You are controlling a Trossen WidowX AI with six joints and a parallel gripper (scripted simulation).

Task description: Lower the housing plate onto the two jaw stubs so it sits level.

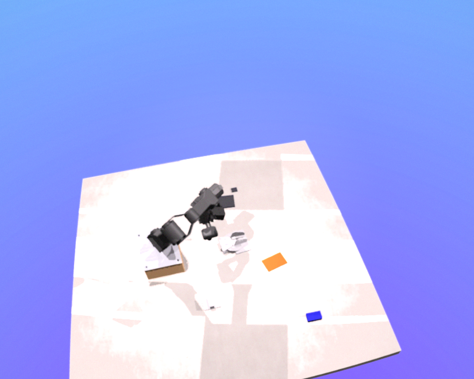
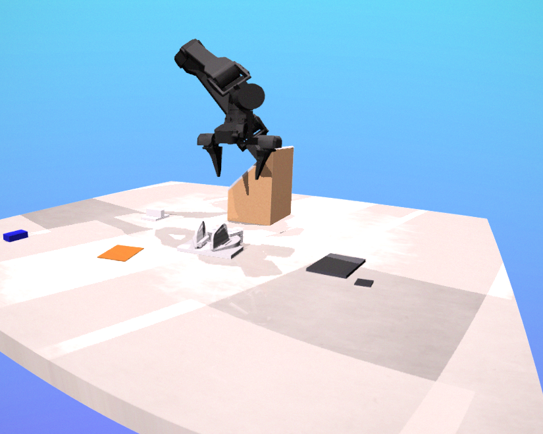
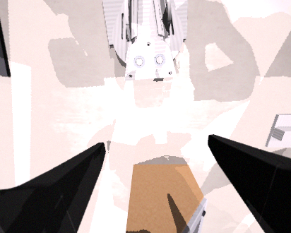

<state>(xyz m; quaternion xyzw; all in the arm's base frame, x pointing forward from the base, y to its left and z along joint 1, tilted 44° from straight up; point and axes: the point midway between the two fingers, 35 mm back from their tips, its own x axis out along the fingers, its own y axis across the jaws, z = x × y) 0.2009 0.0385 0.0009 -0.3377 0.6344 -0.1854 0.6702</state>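
Observation:
The white housing plate [image 1: 227,243] [image 3: 150,68] lies over the rear end of the grey-white base [image 2: 224,254] [image 3: 111,21]. Two round rings show in its face in the wrist view. It looks roughly level there, but how fully it is seated cannot be told. The two upright jaws [image 2: 220,237] stand side by side on the base and partly hide the plate in the exterior view. My gripper [image 2: 237,177] [image 3: 155,142] is wide open and empty. It hangs well above the table, clear of the plate, between the base and the wooden wedge.
A wooden wedge block [image 1: 165,270] [image 2: 250,200] [image 3: 159,190] stands behind the base. A small white block [image 1: 208,301] [image 2: 155,213] [image 3: 288,127], an orange square [image 1: 274,262] [image 2: 120,252], a blue block [image 1: 313,316] [image 2: 15,235] and a dark plate [image 1: 227,201] [image 2: 336,265] lie around.

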